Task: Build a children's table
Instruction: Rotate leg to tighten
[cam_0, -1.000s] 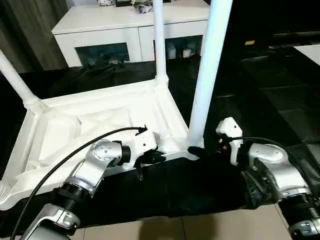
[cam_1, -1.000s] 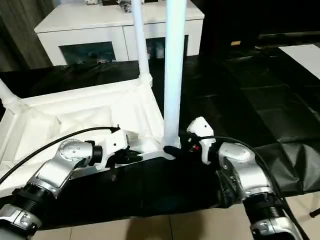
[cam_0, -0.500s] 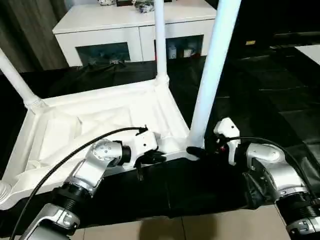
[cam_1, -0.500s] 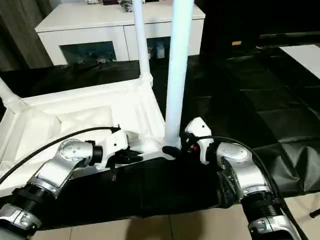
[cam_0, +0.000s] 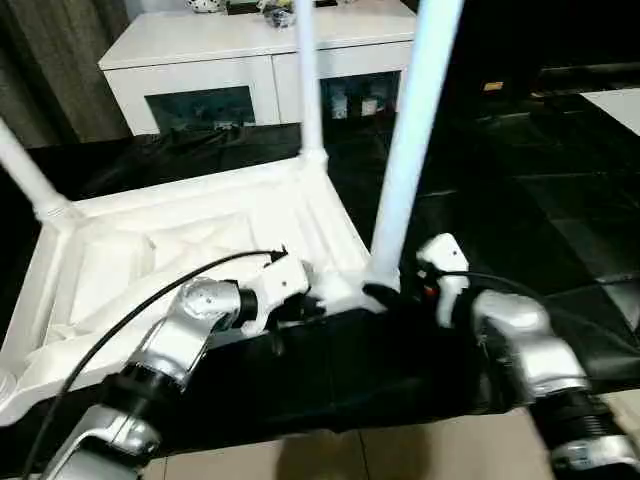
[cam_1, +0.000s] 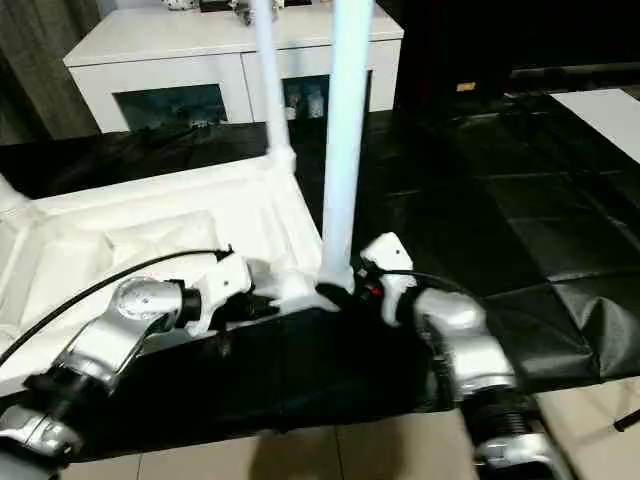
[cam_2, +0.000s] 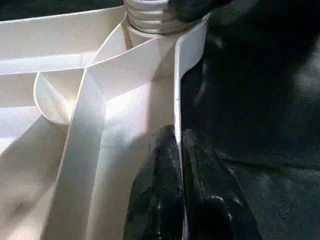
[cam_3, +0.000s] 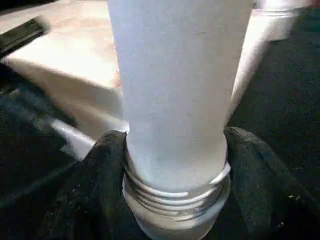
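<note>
The white tabletop (cam_0: 180, 240) lies upside down on a black cloth, ribbed underside up. Three white legs stand in its corner sockets: far left (cam_0: 25, 170), far right (cam_0: 308, 90), and near right (cam_0: 405, 150). My right gripper (cam_0: 380, 293) is shut on the threaded base of the near-right leg (cam_3: 175, 100), one black finger (cam_3: 102, 165) on each side, just above the socket. My left gripper (cam_0: 300, 308) is shut on the tabletop's near rim (cam_2: 177, 75), its fingers (cam_2: 160, 165) pinching the thin wall close to that same corner socket.
A white cabinet with glass doors (cam_0: 250, 75) stands behind the work. The black cloth (cam_0: 520, 190) spreads to the right and back. Pale tiled floor (cam_0: 350, 455) shows along the near edge. A white surface (cam_0: 620, 100) sits at the far right.
The right gripper's fingers have stayed around the leg's base. The held leg's lean has shifted slightly. The whole picture has shifted a little; the left gripper keeps its pinch.
</note>
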